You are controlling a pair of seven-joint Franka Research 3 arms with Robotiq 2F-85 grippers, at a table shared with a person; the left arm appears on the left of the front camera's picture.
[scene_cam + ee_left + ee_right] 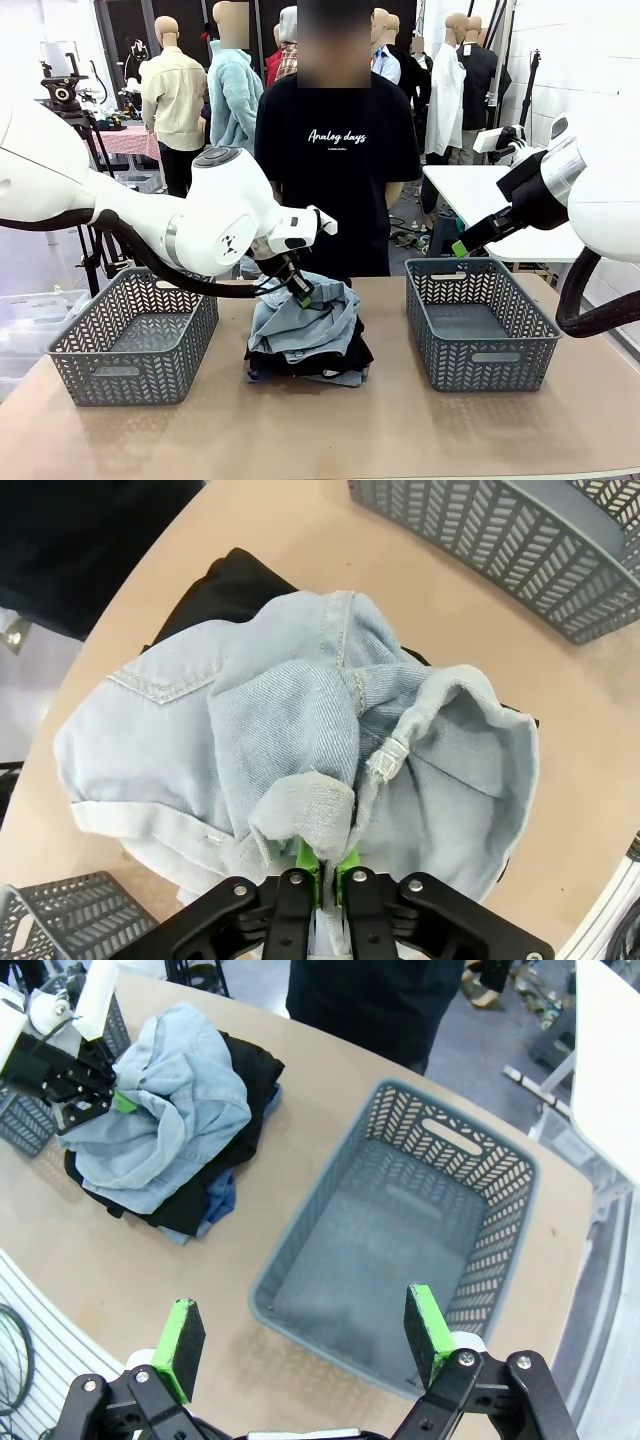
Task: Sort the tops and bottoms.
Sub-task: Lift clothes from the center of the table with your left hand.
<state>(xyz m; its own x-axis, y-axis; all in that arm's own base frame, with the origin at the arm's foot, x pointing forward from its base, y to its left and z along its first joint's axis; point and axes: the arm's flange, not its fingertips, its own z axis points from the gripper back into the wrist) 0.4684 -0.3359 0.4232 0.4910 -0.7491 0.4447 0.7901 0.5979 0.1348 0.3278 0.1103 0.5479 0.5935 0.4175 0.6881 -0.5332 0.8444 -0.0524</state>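
- The left gripper (pixel 322 858) had its green pads pinched together on a raised fold of the light denim shorts (pixel 300 710). In the left wrist view the cloth stood up from the fingertips toward 12 o'clock.
- From that pinch the shorts spread from about 9 o'clock round to 2 o'clock. A stitched pocket lay at 10 o'clock, a cuffed hem ran along 8 to 9 o'clock, and a belt loop sat just above the fingers at 1 o'clock.
- The shorts were bunched. Their long axis ran roughly 9 to 3 across that view, and I could not tell which way the waist pointed.
- The shorts lay on top of the pile, resting on the black top (pixel 225 590), which showed beyond them at 11 o'clock.
- In the front view the left gripper (pixel 302 296) met the pile at its upper far side. A darker blue fold (pixel 350 378) showed under the black top at the pile's near edge.
- The pile sat mid-table (pixel 320 430) with bare tabletop around it. The left basket (pixel 130 370) stood at its 9 o'clock and the right basket (pixel 480 365) at its 3 o'clock, both apart from the pile.
- The right gripper (pixel 305 1325) hung over the right basket's near rim with its fingers wide apart and nothing between them.
- A person (pixel 335 150) stood at the table's far edge, at 12 o'clock from the pile.
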